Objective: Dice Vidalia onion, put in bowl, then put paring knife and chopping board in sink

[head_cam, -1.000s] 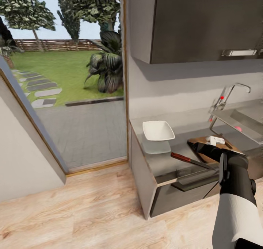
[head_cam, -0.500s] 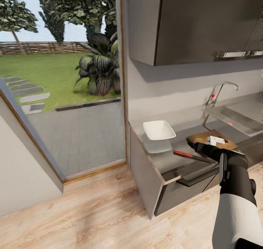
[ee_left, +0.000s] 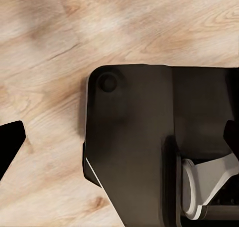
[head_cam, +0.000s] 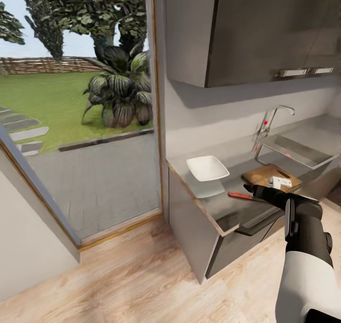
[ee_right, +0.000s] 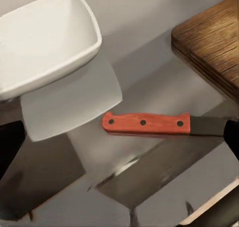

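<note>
While the right pincer (head_cam: 249, 188) hangs over the front edge of the smooth grey glossy bench (head_cam: 213, 204), just above the slim paring knife with the orange-red riveted handle (ee_right: 146, 123), its fingers show as dark tips far apart at the sides of the right wrist view, so I judge it released and holding nothing. The knife lies flat near that front edge, between the shallow white squarish bowl (head_cam: 207, 167) towards the bench's window end and the dark brown grained wooden chopping board (head_cam: 270, 175) towards the grey steel sink (head_cam: 296, 148). The small pinkish-red Vidalia onion (head_cam: 287, 155) seems to be a faint spot in the basin, too small to be sure of.

The risks, as I judge them: the knife is thin and flat on a slick surface, so a descent that is off-centre could push it along or over the front edge onto the wooden floor. A grip taken on the dark blade instead of the handle would likely slip. The arm also crosses near the board and could nudge it. The left pincer's state I cannot tell; its wrist view looks down at floor and the robot's dark base (ee_left: 149, 142)
</note>
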